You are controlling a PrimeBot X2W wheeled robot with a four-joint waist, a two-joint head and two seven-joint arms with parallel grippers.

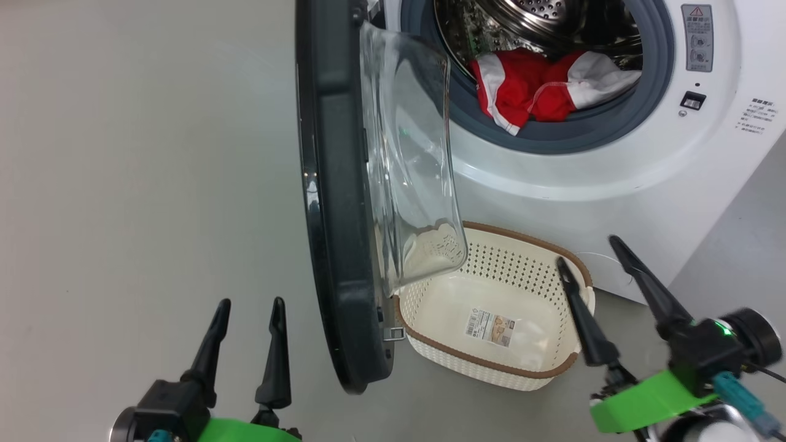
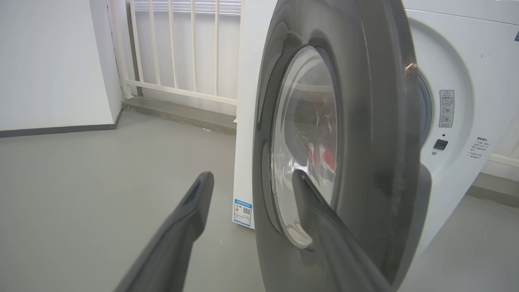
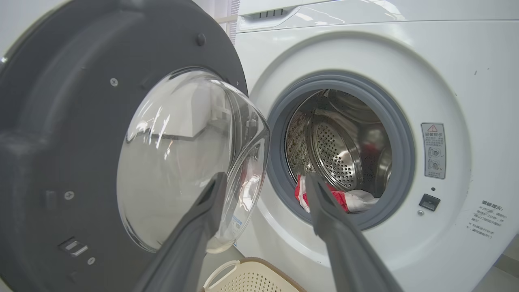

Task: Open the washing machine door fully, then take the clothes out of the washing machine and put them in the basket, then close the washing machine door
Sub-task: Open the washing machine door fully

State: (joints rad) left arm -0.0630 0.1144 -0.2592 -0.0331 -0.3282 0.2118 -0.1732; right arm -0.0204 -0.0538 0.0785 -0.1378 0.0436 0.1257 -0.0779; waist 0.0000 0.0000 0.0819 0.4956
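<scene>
The washing machine door [image 1: 334, 202] stands swung out, edge-on to the head view, its glass bowl [image 1: 414, 166] bulging right. Red and white clothes [image 1: 540, 86] lie at the drum mouth of the white washing machine [image 1: 614, 159], draped over the grey gasket [image 1: 660, 73]. The cream basket [image 1: 491, 307] sits on the floor below the door, nothing in it but its sticker. My left gripper [image 1: 250, 304] is open, left of the door's outer face [image 2: 365, 142]. My right gripper [image 1: 588, 248] is open beside the basket's right end, aimed at the clothes [image 3: 324, 196].
Grey floor [image 1: 141, 184] spreads wide to the left of the door. A white railing [image 2: 178, 48] and wall stand beyond the machine's left side. A blue label [image 2: 242, 212] is on the machine's front panel. The door latch [image 1: 393, 333] projects near the basket rim.
</scene>
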